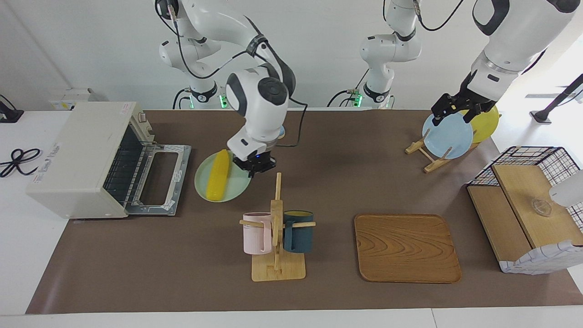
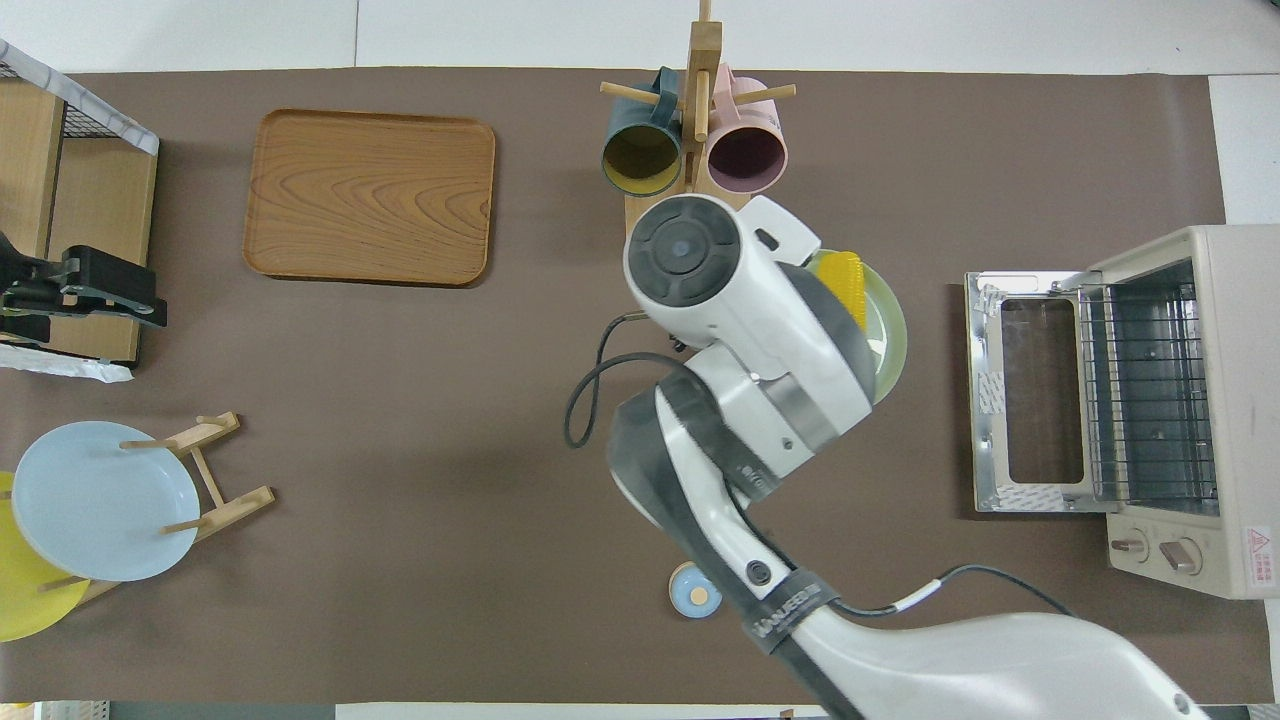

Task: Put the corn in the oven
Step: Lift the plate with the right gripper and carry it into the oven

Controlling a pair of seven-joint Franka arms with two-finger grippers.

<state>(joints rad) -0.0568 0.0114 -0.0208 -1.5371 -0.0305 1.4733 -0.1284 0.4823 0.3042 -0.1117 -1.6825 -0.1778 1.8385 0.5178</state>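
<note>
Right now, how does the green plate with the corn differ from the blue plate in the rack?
The green plate is carried flat in the shut right gripper by its rim, with the corn lying on it. The blue plate stands on edge in the wooden rack and holds nothing. The green plate is beside the open oven; the blue plate is toward the left arm's end. Both are round and plain.
</note>
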